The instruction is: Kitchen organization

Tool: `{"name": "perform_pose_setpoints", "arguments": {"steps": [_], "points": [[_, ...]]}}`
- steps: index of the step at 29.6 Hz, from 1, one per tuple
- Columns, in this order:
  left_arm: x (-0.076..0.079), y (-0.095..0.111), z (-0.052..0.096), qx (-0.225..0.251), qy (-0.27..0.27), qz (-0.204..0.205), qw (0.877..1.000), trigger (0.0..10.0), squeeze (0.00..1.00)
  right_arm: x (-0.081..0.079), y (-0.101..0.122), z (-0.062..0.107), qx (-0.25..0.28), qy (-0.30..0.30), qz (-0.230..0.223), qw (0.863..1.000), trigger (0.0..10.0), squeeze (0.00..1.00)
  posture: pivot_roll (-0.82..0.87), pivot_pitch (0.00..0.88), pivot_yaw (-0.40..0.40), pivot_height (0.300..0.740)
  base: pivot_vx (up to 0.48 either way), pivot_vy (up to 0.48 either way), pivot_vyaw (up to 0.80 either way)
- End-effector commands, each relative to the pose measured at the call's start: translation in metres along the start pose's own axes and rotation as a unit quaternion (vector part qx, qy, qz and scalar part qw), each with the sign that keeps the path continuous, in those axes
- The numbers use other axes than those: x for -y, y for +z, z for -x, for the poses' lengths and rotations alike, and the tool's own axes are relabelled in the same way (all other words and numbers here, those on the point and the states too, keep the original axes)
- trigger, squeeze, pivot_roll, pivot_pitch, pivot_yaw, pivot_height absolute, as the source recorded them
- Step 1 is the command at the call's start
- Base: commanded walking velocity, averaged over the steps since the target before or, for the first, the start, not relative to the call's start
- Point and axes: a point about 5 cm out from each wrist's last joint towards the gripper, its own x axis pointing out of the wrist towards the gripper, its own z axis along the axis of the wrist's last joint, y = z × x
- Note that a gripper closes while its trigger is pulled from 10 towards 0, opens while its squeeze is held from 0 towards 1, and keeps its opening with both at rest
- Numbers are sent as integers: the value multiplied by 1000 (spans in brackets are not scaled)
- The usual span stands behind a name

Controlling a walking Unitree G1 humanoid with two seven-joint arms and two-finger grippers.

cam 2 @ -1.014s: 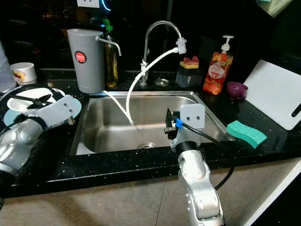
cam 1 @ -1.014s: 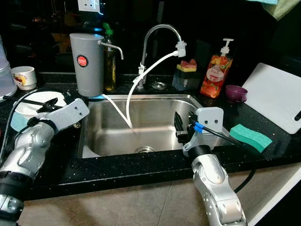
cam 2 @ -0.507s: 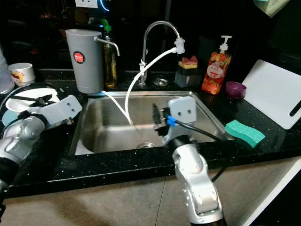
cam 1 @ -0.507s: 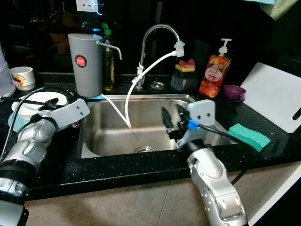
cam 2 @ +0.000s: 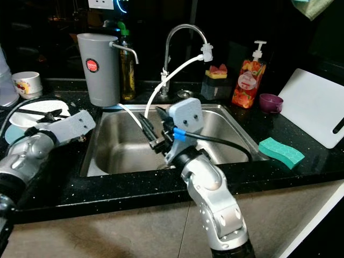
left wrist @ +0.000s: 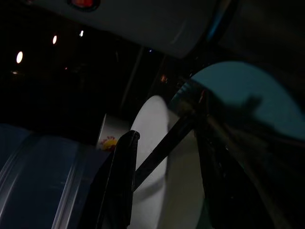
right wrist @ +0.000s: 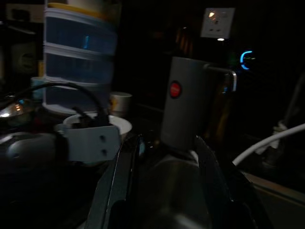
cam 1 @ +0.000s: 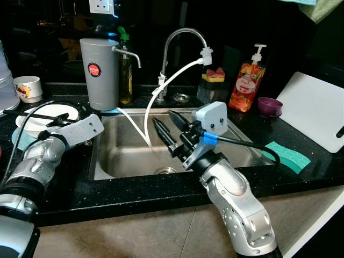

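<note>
The surface (cam 1: 134,196) is black with pale speckles, and the sink (cam 1: 129,156) is brushed steel. A grey canister (cam 1: 100,72) carries a red round badge. The sponge (cam 1: 286,157) is teal-green, the soap bottle (cam 1: 244,86) orange-red with a white pump, the small bowl (cam 1: 269,106) purple, and the cutting board (cam 1: 314,110) white.

Sink (cam 1: 102,161) in the middle of the counter (cam 1: 134,196), clutter on both sides.
Tap (cam 1: 183,37) behind the sink; canister (cam 1: 99,72) at its back left corner, plate (cam 1: 45,114) left, mug (cam 1: 27,87) behind that. Soap bottle (cam 1: 246,80) back right, sponge (cam 1: 287,156) right, board (cam 1: 317,110) beyond it.
</note>
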Motion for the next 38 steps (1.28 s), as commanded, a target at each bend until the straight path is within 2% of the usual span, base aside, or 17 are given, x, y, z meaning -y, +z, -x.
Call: {"name": "perform_pose_setpoints", "arguments": {"steps": [1,3,5,6,12,14,15,16,17,18,29,32,33,38], "points": [[1,6,-2,12,-2,-8,1000,8941,0,-4,2,1,1,12,-6,1000,10000,0,8,46,-88,740,0,0,0],[3,7,-3,14,-2,-10,1000,6980,0,-6,2,1,2,17,-9,1000,10000,0,8,46,-88,740,0,0,0],[4,7,-3,13,-1,-12,1000,6314,0,-8,3,1,2,21,-11,1000,10000,0,8,46,-88,740,0,0,0],[4,7,-4,12,1,-17,1000,5412,0,-9,4,1,3,24,-13,1000,10000,0,-1,41,-84,740,0,0,0],[0,5,-5,4,11,-30,999,4824,0,-12,5,2,0,38,-22,999,10000,0,-3,39,-84,740,0,0,0],[0,4,-5,2,13,-34,999,3882,0,-15,3,3,-8,51,-22,998,10000,0,-4,38,-85,740,0,0,0],[0,4,-5,2,13,-35,999,3333,0,-16,2,4,-13,56,-20,998,10000,0,-2,36,-86,740,0,0,0],[0,3,-6,1,13,-36,999,2275,0,-17,2,4,-16,60,-20,998,10000,0,-2,36,-86,740,0,0,0],[0,3,-6,1,13,-36,999,2275,0,-17,2,4,-16,60,-20,998,10000,0,-2,36,-86,740,0,0,0],[0,3,-6,1,14,-39,999,0,0,-18,1,4,-18,66,-21,997,10000,0,-2,36,-86,740,0,0,0],[-3,5,-7,9,26,-51,998,0,0,-20,1,4,-21,71,-26,997,10000,0,2,32,-88,740,0,0,0],[-6,9,-7,21,46,-55,997,0,0,-20,0,4,-22,70,-27,997,10000,0,2,32,-88,740,0,0,0],[-9,14,-8,36,65,-60,995,10000,0,-19,-1,5,-23,69,-27,997,10000,0,2,32,-88,740,0,0,0],[-19,25,-9,66,106,-78,989,10000,0,-19,0,5,-22,69,-28,997,10000,0,3,34,-91,740,0,0,0]]}}
